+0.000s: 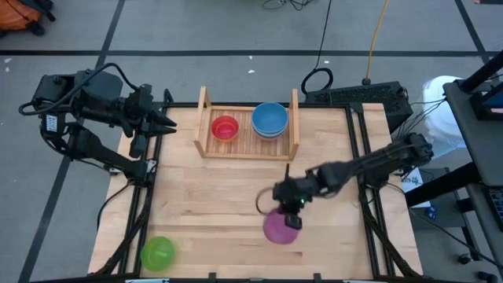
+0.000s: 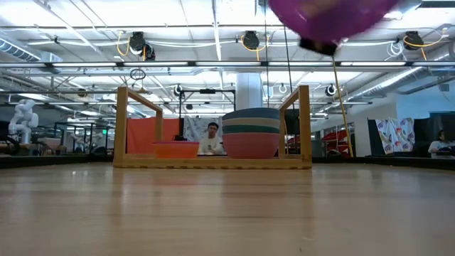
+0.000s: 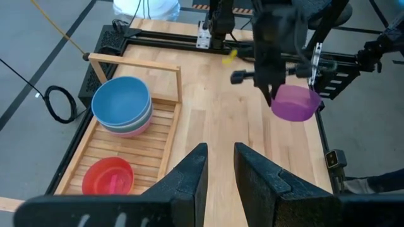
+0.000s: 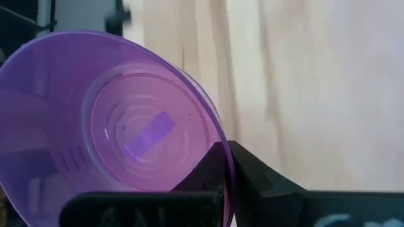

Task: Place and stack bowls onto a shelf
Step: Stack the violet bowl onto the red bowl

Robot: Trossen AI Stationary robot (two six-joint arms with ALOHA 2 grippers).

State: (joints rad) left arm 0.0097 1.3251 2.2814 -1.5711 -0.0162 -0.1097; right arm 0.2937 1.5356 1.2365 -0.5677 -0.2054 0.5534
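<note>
Purple bowl [image 4: 120, 120] fills my right wrist view, its rim pinched in the right gripper [image 1: 292, 214], lifted clear of the tabletop [image 1: 220, 204]. Left gripper [image 1: 165, 120] waits released beside the shelf [image 1: 247, 145]. I judge the bowl light, thin, slippery; rim grip suits.

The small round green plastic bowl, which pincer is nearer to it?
Right. The right pincer hangs over the table's middle front; the left pincer sits at the far-left edge, farther from the green bowl.
</note>
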